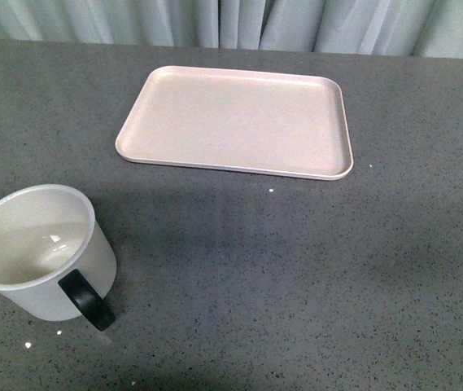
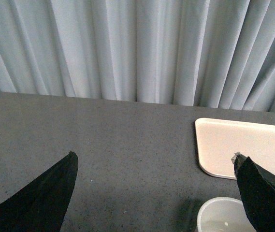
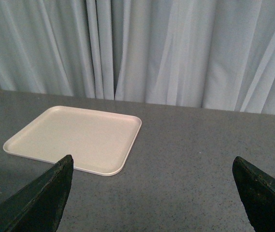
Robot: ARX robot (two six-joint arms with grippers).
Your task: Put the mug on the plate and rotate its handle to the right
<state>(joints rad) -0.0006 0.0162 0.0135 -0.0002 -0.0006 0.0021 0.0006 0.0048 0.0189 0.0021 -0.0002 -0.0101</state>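
We see the mug [image 1: 40,248] upright on the bench [image 1: 296,269] at near left, well apart from the plate [image 1: 235,122] farther back. Its handle [image 1: 87,300] points toward us, slightly right. Both pincers are spread wide above the bench: left pincer [image 2: 155,159], right pincer [image 3: 152,159].

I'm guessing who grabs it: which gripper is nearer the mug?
The left gripper; the mug shows in its view. The right gripper sees the plate, no mug.

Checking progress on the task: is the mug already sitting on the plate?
No, the mug stands on the grey table, well apart from the plate.
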